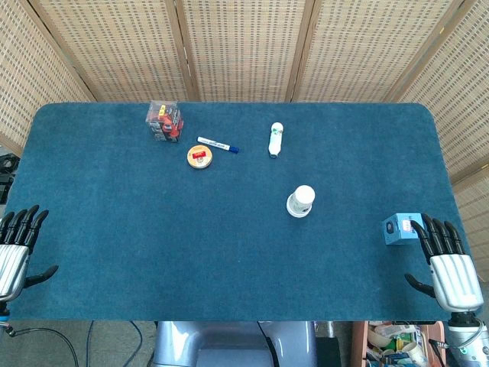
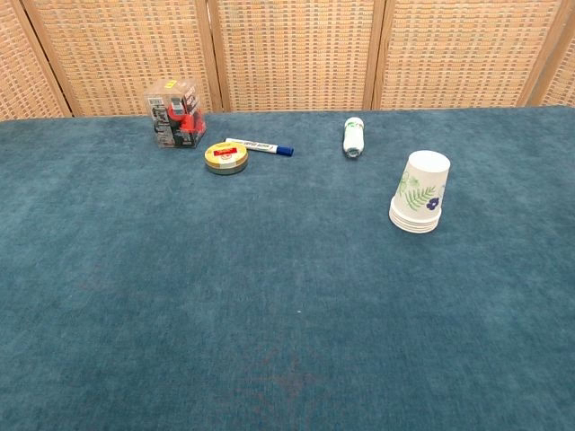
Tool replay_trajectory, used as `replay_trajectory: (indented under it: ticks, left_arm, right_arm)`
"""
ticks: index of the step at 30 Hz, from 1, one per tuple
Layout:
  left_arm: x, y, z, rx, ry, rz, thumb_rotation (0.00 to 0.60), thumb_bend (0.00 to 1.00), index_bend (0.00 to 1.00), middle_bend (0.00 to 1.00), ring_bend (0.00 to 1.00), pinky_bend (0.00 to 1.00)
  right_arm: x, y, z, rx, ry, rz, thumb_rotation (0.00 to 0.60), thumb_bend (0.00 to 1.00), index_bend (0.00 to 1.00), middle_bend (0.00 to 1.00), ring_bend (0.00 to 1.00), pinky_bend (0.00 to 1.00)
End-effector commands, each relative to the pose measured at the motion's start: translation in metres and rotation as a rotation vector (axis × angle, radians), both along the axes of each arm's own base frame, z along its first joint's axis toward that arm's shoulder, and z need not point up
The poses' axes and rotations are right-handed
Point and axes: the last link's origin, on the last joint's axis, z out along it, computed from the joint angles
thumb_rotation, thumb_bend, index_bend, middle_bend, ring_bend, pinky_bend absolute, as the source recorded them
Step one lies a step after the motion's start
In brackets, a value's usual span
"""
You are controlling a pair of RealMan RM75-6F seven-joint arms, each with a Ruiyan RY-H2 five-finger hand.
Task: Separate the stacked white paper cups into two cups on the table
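The stacked white paper cups (image 1: 301, 201) (image 2: 420, 192) stand upside down on the blue table, right of centre, with green leaf and blue flower prints on the side. My left hand (image 1: 17, 251) hovers open at the table's front left edge, fingers spread, far from the cups. At the front right edge my right hand (image 1: 447, 264) hovers open, fingers pointing away from me, well to the right of the cups. Neither hand shows in the chest view.
A small blue box (image 1: 399, 228) sits just beside my right hand's fingers. At the back lie a white bottle on its side (image 1: 276, 140), a blue-capped marker (image 1: 218, 144), a round tape tin (image 1: 199, 157) and a clear plastic box (image 1: 164, 121).
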Motion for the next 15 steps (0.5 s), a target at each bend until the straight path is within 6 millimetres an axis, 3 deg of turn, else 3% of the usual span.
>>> replay_trajectory:
  ticks: [1,11,14,15]
  left_arm:
    - [0.0,0.0,0.0,-0.004,0.003,0.002,0.6,0.07,0.0,0.0,0.0,0.0]
    - [-0.001,0.002,0.0,0.008,0.004,0.008,0.6,0.07,0.0,0.0,0.0,0.0]
    - [-0.001,0.004,0.0,0.012,0.002,0.009,0.6,0.07,0.0,0.0,0.0,0.0]
    - [-0.001,0.006,0.0,0.015,0.004,0.012,0.6,0.07,0.0,0.0,0.0,0.0]
  right_arm:
    - [0.001,0.0,0.001,-0.006,-0.001,0.005,0.6,0.0,0.0,0.0,0.0,0.0]
    - [0.002,-0.011,-0.007,0.062,-0.037,0.002,0.6,0.0,0.0,0.0,0.0,0.0]
    - [0.012,-0.037,-0.008,0.132,-0.016,0.045,0.6,0.0,0.0,0.0,0.0,0.0]
    - [0.026,-0.061,-0.009,0.156,-0.012,0.089,0.6,0.0,0.0,0.0,0.0,0.0]
